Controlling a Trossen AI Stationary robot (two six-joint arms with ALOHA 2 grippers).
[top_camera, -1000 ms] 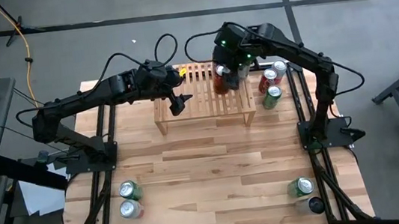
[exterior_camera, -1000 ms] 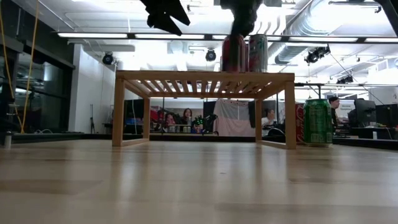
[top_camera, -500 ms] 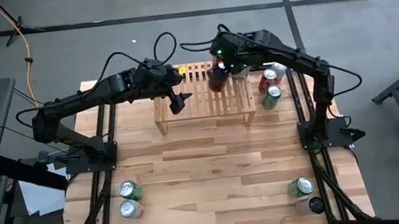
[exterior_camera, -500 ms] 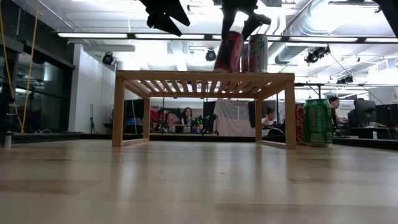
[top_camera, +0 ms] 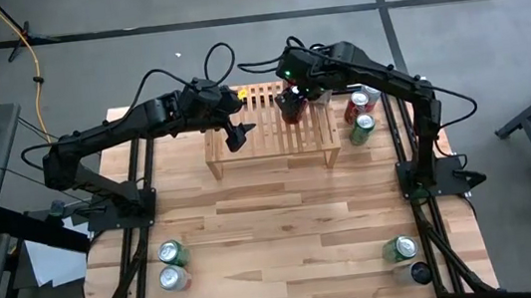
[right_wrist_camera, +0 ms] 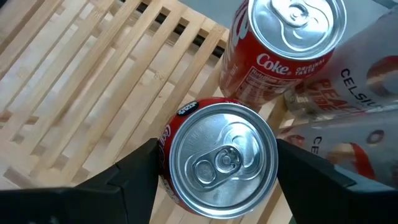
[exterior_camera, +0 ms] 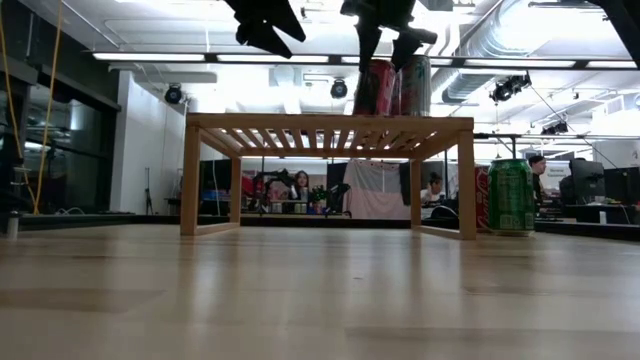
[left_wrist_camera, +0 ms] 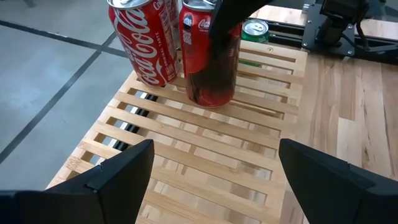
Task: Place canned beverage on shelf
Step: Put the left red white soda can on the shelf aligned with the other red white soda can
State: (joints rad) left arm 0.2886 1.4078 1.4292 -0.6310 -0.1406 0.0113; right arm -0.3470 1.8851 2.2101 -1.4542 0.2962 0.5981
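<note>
The shelf [top_camera: 255,140] [exterior_camera: 300,122] [left_wrist_camera: 205,143] [right_wrist_camera: 81,74], a low light-wood rack with a slatted top, stands at the table's far middle. On its right part stands a red Coca-Cola can [top_camera: 289,106] [exterior_camera: 375,88] [left_wrist_camera: 210,62] [right_wrist_camera: 217,158], with my right gripper [top_camera: 291,94] [right_wrist_camera: 217,180] shut on it. Beside it on the slats stand a second Coke can [right_wrist_camera: 280,50] [left_wrist_camera: 143,43] and a white Celsius can [right_wrist_camera: 348,112] [exterior_camera: 415,85]. My left gripper [top_camera: 234,137] [exterior_camera: 265,30] [left_wrist_camera: 214,174] hangs open above the shelf's left part, with nothing between its fingers. My right gripper pinches the red can's upper end [right_wrist_camera: 168,155] between its two fingers [right_wrist_camera: 134,174], one on each side just under the rim. The fingers come steeply from above. The can's bottom [left_wrist_camera: 211,99] rests on the slats, and the can stands nearly upright.
A red can [top_camera: 353,109], a green can [top_camera: 361,128] [exterior_camera: 511,195] and a silver one [top_camera: 371,90] stand on the table right of the shelf. Two cans [top_camera: 171,265] stand near the front left corner and two [top_camera: 406,258] near the front right. People sit in the room behind.
My right gripper has rolled about its pointing line with the red can between its fingers and shifted slightly toward the table's left. The can tipped for a moment on the slats and now stands nearly upright again.
</note>
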